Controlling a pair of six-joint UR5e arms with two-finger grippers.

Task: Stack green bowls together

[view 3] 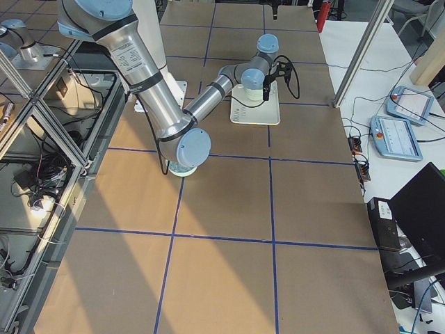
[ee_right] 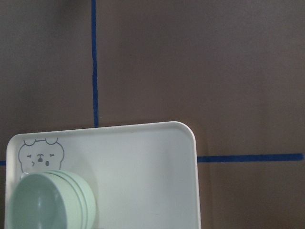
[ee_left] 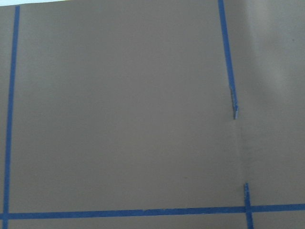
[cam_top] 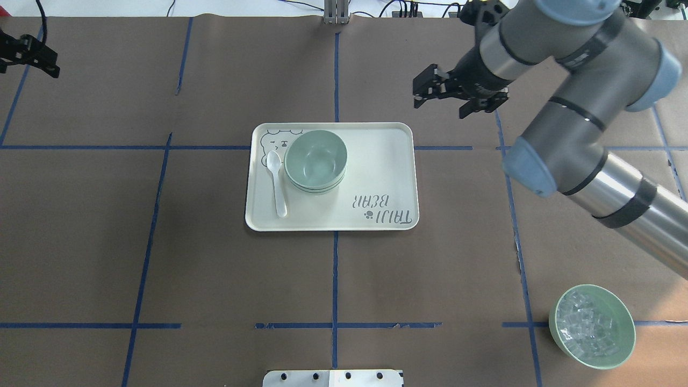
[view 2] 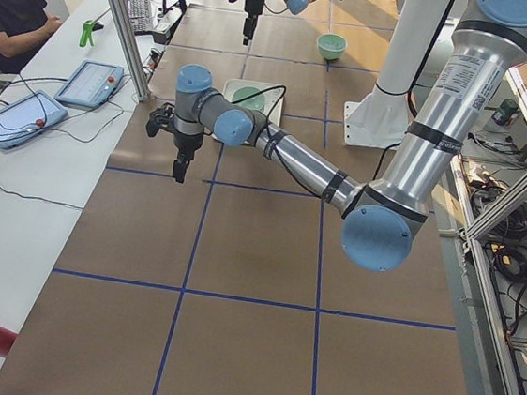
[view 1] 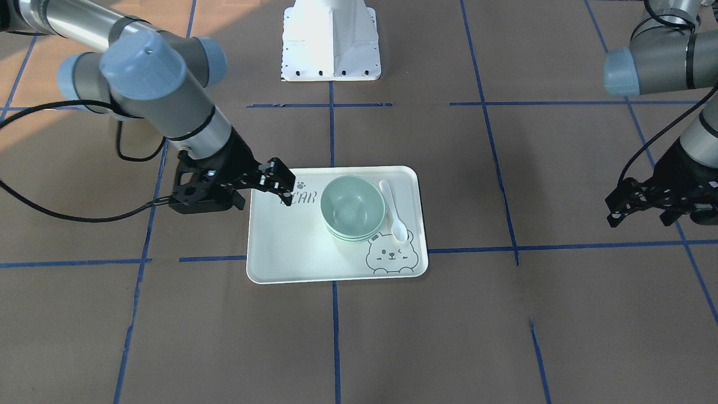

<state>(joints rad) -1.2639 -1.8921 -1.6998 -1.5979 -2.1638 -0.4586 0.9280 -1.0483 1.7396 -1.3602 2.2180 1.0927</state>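
The pale green bowls (view 1: 352, 207) sit nested in one upright stack on the cream tray (view 1: 291, 247), near its bear drawing. The stack also shows in the overhead view (cam_top: 315, 160) and the right wrist view (ee_right: 47, 202). My right gripper (view 1: 285, 185) is open and empty. It hovers beside the tray, apart from the stack, and shows in the overhead view (cam_top: 424, 88) too. My left gripper (view 1: 639, 216) is open and empty, far from the tray over bare table, at the overhead view's top left (cam_top: 24, 54).
A white spoon (cam_top: 277, 183) lies on the tray (cam_top: 376, 161) beside the stack. A separate green bowl of clear cubes (cam_top: 591, 326) stands on the table near my right arm's base side. The white robot base (view 1: 331, 39) is at the table's edge.
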